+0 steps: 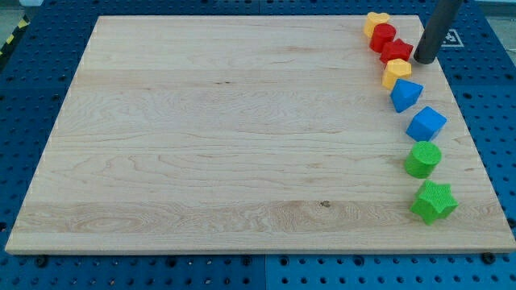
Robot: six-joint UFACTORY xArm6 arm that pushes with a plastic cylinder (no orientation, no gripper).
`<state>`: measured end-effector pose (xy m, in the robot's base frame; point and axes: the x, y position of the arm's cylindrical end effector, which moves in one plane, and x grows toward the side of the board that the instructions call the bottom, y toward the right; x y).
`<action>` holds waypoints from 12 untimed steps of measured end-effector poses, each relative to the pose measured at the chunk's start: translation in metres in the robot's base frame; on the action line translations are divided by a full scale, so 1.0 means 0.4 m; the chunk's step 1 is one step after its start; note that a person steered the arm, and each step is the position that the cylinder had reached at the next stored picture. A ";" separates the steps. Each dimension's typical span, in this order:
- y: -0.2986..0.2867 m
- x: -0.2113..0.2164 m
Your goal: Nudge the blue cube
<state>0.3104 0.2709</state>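
The blue cube [426, 123] lies near the board's right edge, below a blue triangular block [405, 95] and above a green cylinder [422, 159]. My tip [424, 60] is at the view's top right, just right of a red star block [396, 51]. It stands well above the blue cube and does not touch it.
The blocks form a column down the right side of the wooden board [242, 137]: a yellow heart [376, 22], a red cylinder [383, 36], the red star, a yellow block [396, 72], the blue pieces, the green cylinder and a green star [434, 201].
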 end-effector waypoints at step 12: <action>0.016 0.405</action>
<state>0.4725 0.2773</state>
